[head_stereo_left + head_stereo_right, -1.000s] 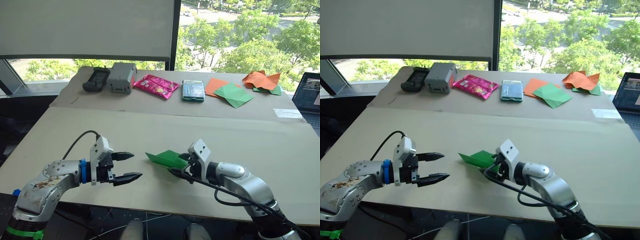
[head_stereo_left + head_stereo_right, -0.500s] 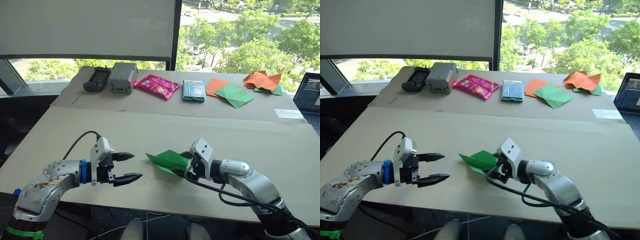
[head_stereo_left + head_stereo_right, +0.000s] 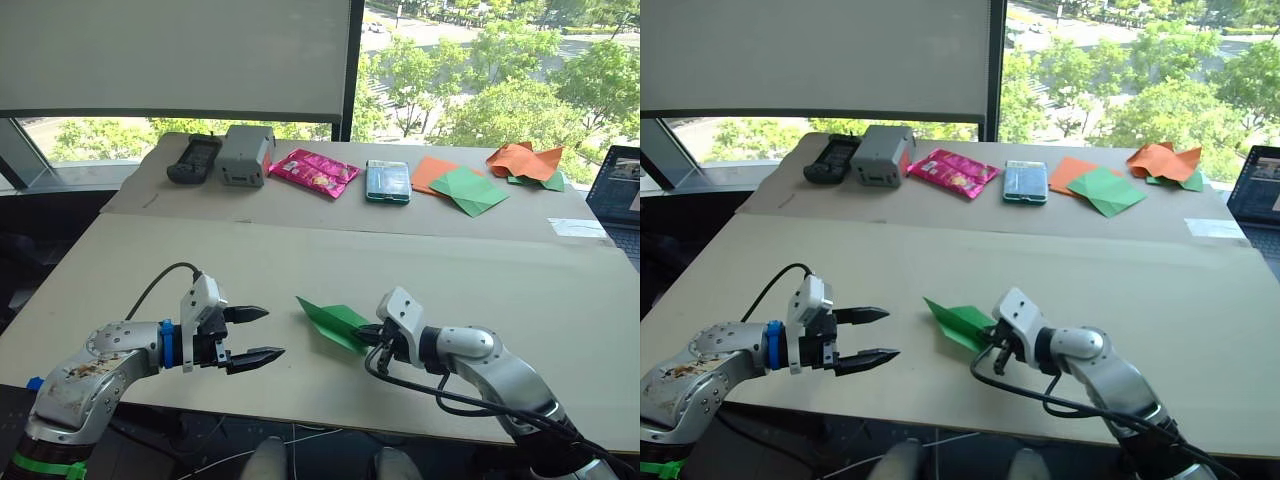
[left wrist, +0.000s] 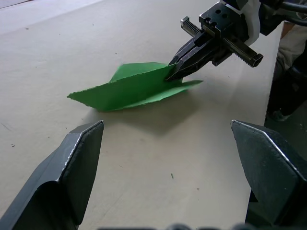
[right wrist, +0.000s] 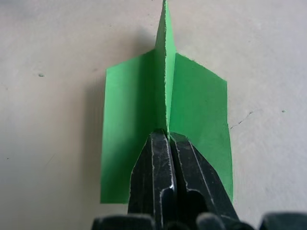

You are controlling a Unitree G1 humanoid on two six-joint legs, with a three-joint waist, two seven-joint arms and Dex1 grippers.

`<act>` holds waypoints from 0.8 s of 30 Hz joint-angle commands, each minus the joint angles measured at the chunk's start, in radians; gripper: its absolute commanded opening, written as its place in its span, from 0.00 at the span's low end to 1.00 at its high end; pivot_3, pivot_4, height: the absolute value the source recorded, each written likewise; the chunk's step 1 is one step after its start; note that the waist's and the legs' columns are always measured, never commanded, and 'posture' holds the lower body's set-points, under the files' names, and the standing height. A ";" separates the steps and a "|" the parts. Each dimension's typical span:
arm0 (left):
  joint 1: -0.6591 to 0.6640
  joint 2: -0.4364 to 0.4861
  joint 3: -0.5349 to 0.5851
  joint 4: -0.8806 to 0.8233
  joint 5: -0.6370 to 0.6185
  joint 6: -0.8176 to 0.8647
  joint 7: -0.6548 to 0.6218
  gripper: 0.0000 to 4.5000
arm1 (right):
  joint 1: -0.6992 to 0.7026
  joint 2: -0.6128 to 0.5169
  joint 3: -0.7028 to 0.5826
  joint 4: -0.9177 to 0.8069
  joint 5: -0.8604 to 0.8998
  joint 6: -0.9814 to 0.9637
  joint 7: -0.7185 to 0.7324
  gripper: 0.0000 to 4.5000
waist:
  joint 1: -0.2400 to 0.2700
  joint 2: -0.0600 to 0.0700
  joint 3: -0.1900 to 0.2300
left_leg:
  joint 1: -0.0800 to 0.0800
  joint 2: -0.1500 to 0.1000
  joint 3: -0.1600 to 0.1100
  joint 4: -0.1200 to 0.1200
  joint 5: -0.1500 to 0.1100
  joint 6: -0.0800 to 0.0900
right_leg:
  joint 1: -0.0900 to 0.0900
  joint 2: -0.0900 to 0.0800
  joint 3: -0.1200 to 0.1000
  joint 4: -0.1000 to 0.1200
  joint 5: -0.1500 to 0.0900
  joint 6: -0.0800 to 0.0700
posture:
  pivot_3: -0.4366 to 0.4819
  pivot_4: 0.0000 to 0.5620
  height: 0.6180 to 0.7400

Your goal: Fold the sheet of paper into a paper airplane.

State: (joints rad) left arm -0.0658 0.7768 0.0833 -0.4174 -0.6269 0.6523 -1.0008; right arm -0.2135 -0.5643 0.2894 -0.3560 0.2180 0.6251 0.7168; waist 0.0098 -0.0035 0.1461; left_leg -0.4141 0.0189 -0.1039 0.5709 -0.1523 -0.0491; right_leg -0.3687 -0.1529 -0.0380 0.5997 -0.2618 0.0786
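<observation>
The sheet of paper is a bright green folded wedge, the paper airplane (image 3: 330, 318), lying near the table's front edge with its nose pointing left. My right gripper (image 3: 362, 338) is shut on its upright middle fold at the tail end; the right wrist view shows the two black fingers (image 5: 158, 158) pinching that fold (image 5: 166, 72) with a wing spread flat on each side. My left gripper (image 3: 268, 332) stands open a short way left of the nose, apart from the paper, with nothing between its fingers (image 4: 81, 143).
Along the table's far strip lie a black device (image 3: 192, 158), a grey box (image 3: 243, 155), a pink packet (image 3: 312, 171), a phone-sized case (image 3: 387, 181), flat orange and green sheets (image 3: 460, 185) and crumpled orange paper (image 3: 522, 160). A laptop (image 3: 618, 190) sits at the right edge.
My right gripper has closed on the airplane's middle fold, and the paper has turned a little. The left arm has not moved.
</observation>
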 commanded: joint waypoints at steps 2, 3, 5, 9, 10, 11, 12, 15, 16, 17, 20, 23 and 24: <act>-0.026 -0.003 0.005 -0.014 -0.008 -0.018 0.000 1.00 | 0.007 -0.002 0.001 -0.029 -0.010 -0.033 0.008 0.00 | 0.000 0.000 0.000 | 0.000 0.000 0.000 0.000 0.000 0.000 | 0.000 0.000 0.000 0.000 0.000 0.000 | 0.48 0.27 0.72; -0.029 -0.006 0.004 -0.014 -0.008 -0.019 0.002 1.00 | 0.012 0.001 -0.005 -0.039 -0.001 -0.027 0.005 0.00 | 0.000 0.000 0.000 | 0.000 0.000 0.000 0.000 0.000 0.000 | 0.000 0.000 0.000 0.001 0.000 0.000 | 0.48 0.27 0.72; -0.043 -0.015 0.007 -0.014 -0.013 -0.020 0.009 1.00 | 0.016 0.030 -0.066 -0.074 0.042 0.014 -0.030 0.00 | 0.000 0.000 0.000 | 0.000 0.000 0.000 0.000 0.000 0.000 | 0.000 0.000 0.000 0.001 0.000 0.000 | 0.48 0.27 0.72; -0.080 -0.050 0.006 -0.010 -0.015 -0.022 0.035 1.00 | 0.008 0.093 -0.249 -0.102 0.082 0.130 -0.175 0.00 | 0.002 0.000 0.000 | 0.000 0.000 0.000 0.001 0.000 0.000 | 0.000 0.000 0.000 0.004 0.000 0.000 | 0.48 0.27 0.72; -0.089 -0.060 0.001 -0.010 -0.012 -0.024 0.042 1.00 | 0.004 0.095 -0.281 -0.097 0.063 0.162 -0.221 0.00 | 0.003 -0.001 0.000 | 0.000 0.000 0.000 0.001 0.000 0.001 | 0.001 0.000 0.000 0.004 0.000 0.000 | 0.48 0.27 0.72; -0.102 -0.076 -0.009 -0.012 -0.006 -0.033 0.050 1.00 | -0.003 0.097 -0.319 -0.090 0.036 0.198 -0.279 0.00 | 0.004 -0.001 0.000 | 0.000 0.000 0.000 0.001 0.000 0.001 | 0.001 0.000 0.000 0.004 0.000 0.000 | 0.48 0.27 0.72; -0.111 -0.087 -0.015 -0.014 -0.001 -0.040 0.055 1.00 | -0.009 0.097 -0.342 -0.087 0.020 0.223 -0.319 0.00 | 0.005 -0.001 0.000 | 0.001 0.000 0.000 0.001 0.000 0.001 | 0.001 0.000 0.000 0.004 0.000 0.000 | 0.48 0.27 0.72; -0.151 -0.121 -0.050 -0.024 0.015 -0.057 0.069 1.00 | -0.038 0.130 -0.447 -0.070 -0.055 0.329 -0.497 0.00 | 0.004 -0.001 -0.001 | 0.000 -0.001 0.000 0.001 0.001 0.001 | 0.001 0.000 0.000 0.005 0.000 0.000 | 0.48 0.27 0.72; -0.159 -0.126 -0.057 -0.028 0.013 -0.055 0.070 1.00 | -0.040 0.138 -0.467 -0.070 -0.072 0.357 -0.533 0.00 | 0.004 -0.001 -0.001 | 0.000 -0.001 0.000 0.001 0.001 0.001 | 0.001 0.000 0.000 0.007 0.000 0.000 | 0.48 0.27 0.72; -0.168 -0.130 -0.064 -0.032 0.007 -0.052 0.069 1.00 | -0.041 0.151 -0.492 -0.065 -0.090 0.383 -0.573 0.00 | 0.003 -0.001 -0.001 | 0.000 -0.001 0.000 0.002 0.002 0.002 | 0.001 0.000 0.000 0.008 0.000 0.000 | 0.48 0.27 0.72; -0.191 -0.138 -0.077 -0.035 -0.013 -0.040 0.063 1.00 | -0.026 0.165 -0.520 -0.038 -0.130 0.424 -0.639 0.00 | 0.001 0.000 -0.001 | 0.001 -0.001 0.000 0.001 0.007 0.011 | 0.001 0.000 0.001 0.011 -0.001 -0.001 | 0.48 0.27 0.72; -0.203 -0.131 -0.090 -0.034 -0.010 -0.044 0.054 1.00 | -0.016 0.170 -0.515 -0.036 -0.143 0.436 -0.652 0.00 | -0.004 0.000 -0.002 | 0.001 0.000 0.000 0.001 0.007 0.011 | 0.000 0.000 0.001 0.011 -0.001 -0.002 | 0.48 0.27 0.72; -0.207 -0.130 -0.094 -0.033 -0.007 -0.046 0.055 1.00 | -0.015 0.173 -0.518 -0.035 -0.147 0.443 -0.660 0.00 | -0.006 0.000 -0.002 | 0.001 0.000 0.000 0.001 0.008 0.011 | 0.000 0.000 0.001 0.011 -0.001 -0.002 | 0.48 0.27 0.72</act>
State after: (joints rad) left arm -0.2537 0.6393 -0.0125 -0.4203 -0.6291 0.6161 -0.9391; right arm -0.2185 -0.3912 -0.2140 -0.3640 0.0869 1.0629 0.0754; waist 0.0036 -0.0032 0.1445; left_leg -0.4129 0.0184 -0.1039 0.5722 -0.1448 -0.0380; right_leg -0.3683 -0.1526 -0.0373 0.6104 -0.2626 0.0768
